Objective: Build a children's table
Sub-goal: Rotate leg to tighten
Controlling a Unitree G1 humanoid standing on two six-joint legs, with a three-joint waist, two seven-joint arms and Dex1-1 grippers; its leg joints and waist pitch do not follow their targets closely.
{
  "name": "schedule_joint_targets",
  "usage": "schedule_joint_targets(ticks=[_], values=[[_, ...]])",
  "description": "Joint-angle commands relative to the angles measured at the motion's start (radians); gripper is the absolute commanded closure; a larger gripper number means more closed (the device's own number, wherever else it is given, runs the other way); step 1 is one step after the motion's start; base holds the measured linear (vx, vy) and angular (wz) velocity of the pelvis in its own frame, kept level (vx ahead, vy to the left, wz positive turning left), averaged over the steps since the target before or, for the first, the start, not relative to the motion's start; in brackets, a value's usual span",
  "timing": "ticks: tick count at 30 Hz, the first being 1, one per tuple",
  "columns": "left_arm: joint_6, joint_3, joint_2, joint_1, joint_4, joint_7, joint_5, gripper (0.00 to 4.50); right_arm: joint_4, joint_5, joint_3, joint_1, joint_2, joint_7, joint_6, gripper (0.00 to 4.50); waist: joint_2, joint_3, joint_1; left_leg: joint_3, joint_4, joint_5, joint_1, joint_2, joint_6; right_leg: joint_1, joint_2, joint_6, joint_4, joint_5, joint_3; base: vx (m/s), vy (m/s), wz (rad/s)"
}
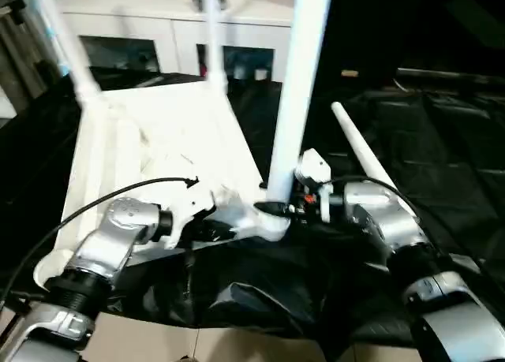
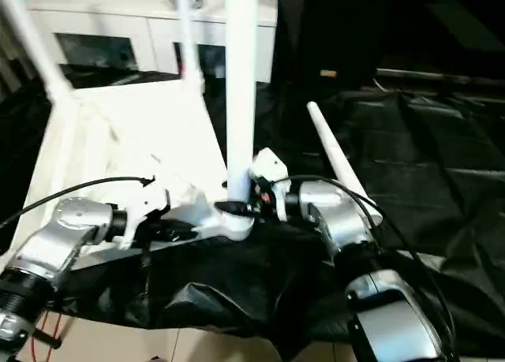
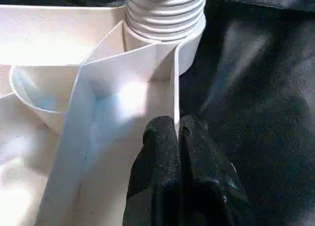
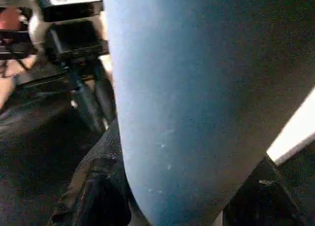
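Note:
The white table top (image 1: 158,141) lies upside down on the black-draped work table. Three white legs stand upright in its corner sockets: two at the far side (image 1: 63,39) (image 1: 213,39) and one at the near right corner (image 1: 296,86). My right gripper (image 1: 276,210) is shut on this near leg (image 4: 197,88) just above its socket, a black finger (image 4: 93,186) on each side. My left gripper (image 3: 178,132) is shut on a thin rib of the top's underside, right beside the ribbed socket (image 3: 165,14). A fourth leg (image 1: 363,153) lies loose on the cloth to the right.
A white glass-door cabinet (image 1: 158,39) stands behind the work table. Crumpled black cloth (image 1: 426,141) covers the table to the right and hangs over the near edge (image 1: 252,291). Pale floor (image 1: 158,338) shows below. A black cable (image 1: 118,192) arcs over my left forearm.

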Motion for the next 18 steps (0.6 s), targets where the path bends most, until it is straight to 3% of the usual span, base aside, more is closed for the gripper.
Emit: schedule_joint_targets(ticks=[1, 4, 6, 7, 12, 14, 18], values=[[-0.040, 0.022, 0.018, -0.026, -0.027, -0.057, -0.054, 4.50, 0.057, -0.054, 0.074, 0.072, -0.039, 0.060, 0.033, 2.60, 0.010, -0.052, 0.004, -0.004, -0.079, -0.319, 0.008, 0.026, 0.020, 0.040, -0.059, -0.207, -0.079, -0.311, 0.045, 0.000, 0.000, 0.00], [-0.046, 0.029, 0.032, -0.031, -0.024, -0.090, -0.066, 4.50, 0.036, -0.059, 0.087, 0.095, -0.051, 0.088, 0.021, 2.60, 0.015, -0.052, 0.007, -0.004, -0.081, -0.332, 0.010, 0.026, 0.016, 0.040, -0.059, -0.206, -0.079, -0.318, 0.045, 0.000, 0.000, 0.00], [-0.047, 0.031, 0.035, -0.033, -0.023, -0.098, -0.070, 4.50, 0.030, -0.061, 0.090, 0.102, -0.054, 0.096, 0.017, 2.60, 0.011, -0.052, 0.010, -0.004, -0.081, -0.340, 0.010, 0.026, 0.014, 0.040, -0.060, -0.201, -0.081, -0.333, 0.045, 0.000, 0.000, 0.00], [-0.047, 0.037, 0.037, -0.037, -0.017, -0.097, -0.072, 4.50, 0.025, -0.061, 0.091, 0.108, -0.053, 0.099, 0.013, 2.60, 0.017, -0.050, 0.012, -0.005, -0.083, -0.355, 0.011, 0.026, 0.007, 0.038, -0.059, -0.196, -0.084, -0.351, 0.045, 0.000, 0.000, 0.00], [-0.017, 0.058, 0.006, -0.064, 0.027, -0.007, -0.048, 4.50, 0.113, -0.071, 0.026, 0.081, 0.002, -0.074, -0.005, 2.60, 0.017, -0.045, 0.010, -0.009, -0.086, -0.406, 0.016, 0.024, -0.015, 0.033, -0.061, -0.186, -0.089, -0.419, 0.045, 0.000, 0.000, 0.00], [0.005, 0.067, -0.012, -0.077, 0.039, 0.040, -0.040, 4.50, 0.170, -0.069, -0.011, 0.055, 0.029, -0.187, -0.009, 2.60, 0.017, -0.041, 0.004, -0.013, -0.085, -0.449, 0.025, 0.021, -0.029, 0.027, -0.063, -0.159, -0.100, -0.517, 0.041, 0.000, 0.000, 0.00], [0.098, 0.088, -0.071, -0.112, 0.031, 0.142, -0.042, 4.50, 0.279, -0.064, -0.067, -0.004, 0.080, -0.422, 0.015, 2.60, 0.016, -0.037, -0.021, -0.024, -0.083, -0.482, 0.022, 0.015, -0.030, 0.026, -0.065, -0.094, -0.119, -0.642, 0.026, 0.000, 0.000, 0.00]])
